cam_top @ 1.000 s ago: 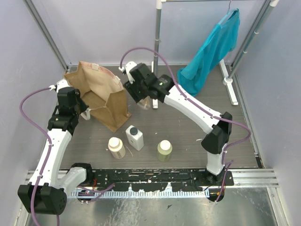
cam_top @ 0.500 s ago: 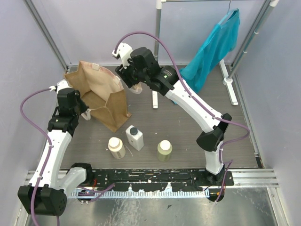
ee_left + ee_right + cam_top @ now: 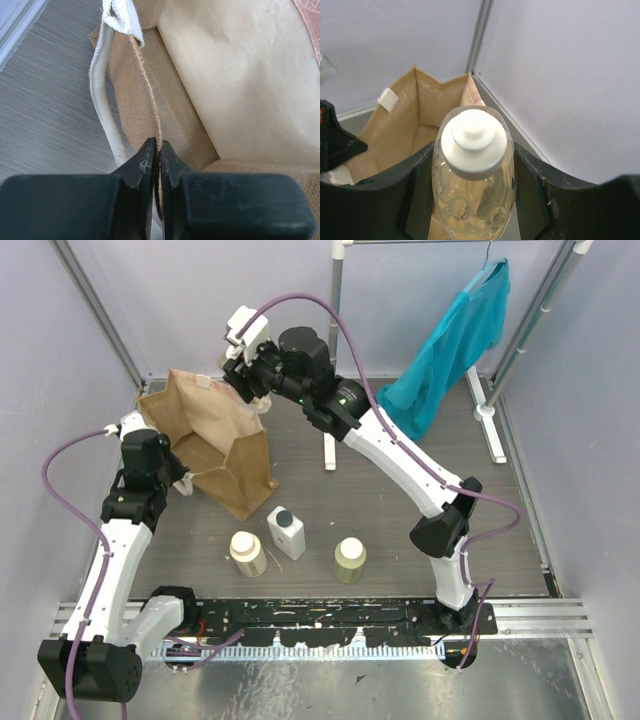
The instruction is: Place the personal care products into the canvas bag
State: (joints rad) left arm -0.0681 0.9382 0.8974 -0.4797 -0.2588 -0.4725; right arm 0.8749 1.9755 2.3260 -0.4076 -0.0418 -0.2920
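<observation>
The tan canvas bag stands open at the back left. My left gripper is shut on the bag's rim, next to a whitish strap handle. My right gripper is shut on the amber clear bottle with a white cap and holds it above the bag's far edge; the bag's open inside shows below it. The cream round bottle, the white rectangular bottle with a dark cap and the olive-green round bottle stand on the table in front of the bag.
A teal cloth garment hangs from a metal rack at the back right. A rack post and its foot stand just right of the bag. Lilac walls close in the back and sides.
My right arm has lifted the amber bottle up and leftward, from beside the rack foot to above the bag's far edge. The left gripper has stayed on the rim.
</observation>
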